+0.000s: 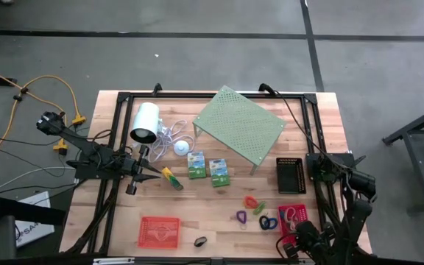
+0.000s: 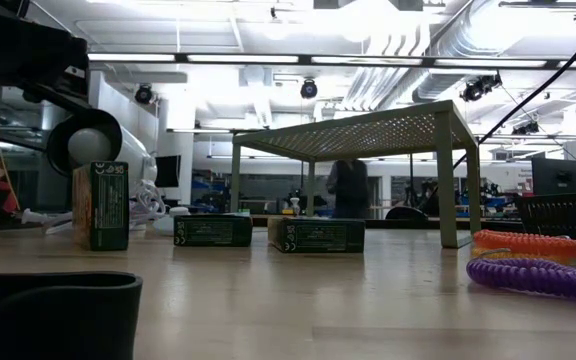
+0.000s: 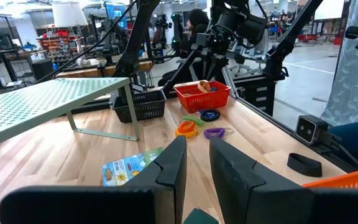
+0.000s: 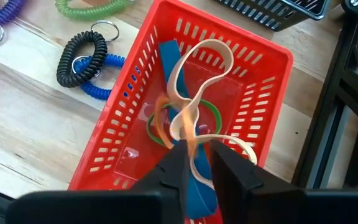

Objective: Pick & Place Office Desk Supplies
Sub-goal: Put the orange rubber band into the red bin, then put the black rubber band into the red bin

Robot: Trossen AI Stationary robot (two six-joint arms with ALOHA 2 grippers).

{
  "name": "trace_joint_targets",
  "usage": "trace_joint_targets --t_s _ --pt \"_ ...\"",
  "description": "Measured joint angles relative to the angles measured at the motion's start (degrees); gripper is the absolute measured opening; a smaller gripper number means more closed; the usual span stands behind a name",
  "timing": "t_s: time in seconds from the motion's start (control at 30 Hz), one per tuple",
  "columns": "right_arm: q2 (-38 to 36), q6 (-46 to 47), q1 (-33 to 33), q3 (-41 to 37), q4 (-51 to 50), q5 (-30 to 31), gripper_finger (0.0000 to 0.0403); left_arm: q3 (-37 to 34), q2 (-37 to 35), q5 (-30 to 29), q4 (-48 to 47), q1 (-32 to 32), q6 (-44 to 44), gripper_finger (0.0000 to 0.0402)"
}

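Above the red basket (image 4: 185, 118) at the counter's front right corner, the right hand (image 4: 197, 163) has its fingers parted a crack around a tan rubber band (image 4: 194, 93); whether they still pinch it cannot be told. The band hangs inside the basket walls. Good practice: open fully, then lift straight up so nothing snags. The left hand (image 3: 194, 171), slightly open and empty, waits near the left edge.
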Motion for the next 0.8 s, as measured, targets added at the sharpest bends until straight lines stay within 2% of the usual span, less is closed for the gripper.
trace_joint_targets --t_s 0.13,0.33,0.5,0.63,0.8 --pt "0.0 0.2 0.0 0.0 0.0 0.0 0.0077 0.0 0.0 0.0 0.0 0.0 0.0 0.0065" --pt "0.0 0.2 0.0 0.0 0.1 0.3 0.0077 0.0 0.0 0.0 0.0 0.0 0.0 0.0065" --pt "0.0 -1.0 -0.9 0.0 1.1 5.7 0.0076 0.0 0.0 0.0 0.0 0.0 0.0 0.0065" --pt "0.0 -5.3 -3.1 0.0 2.6 9.2 0.0076 0.0 0.0 0.0 0.0 0.0 0.0 0.0065" --pt "0.0 -15.1 -6.9 0.0 6.1 13.2 0.0075 0.0 0.0 0.0 0.0 0.0 0.0 0.0065"
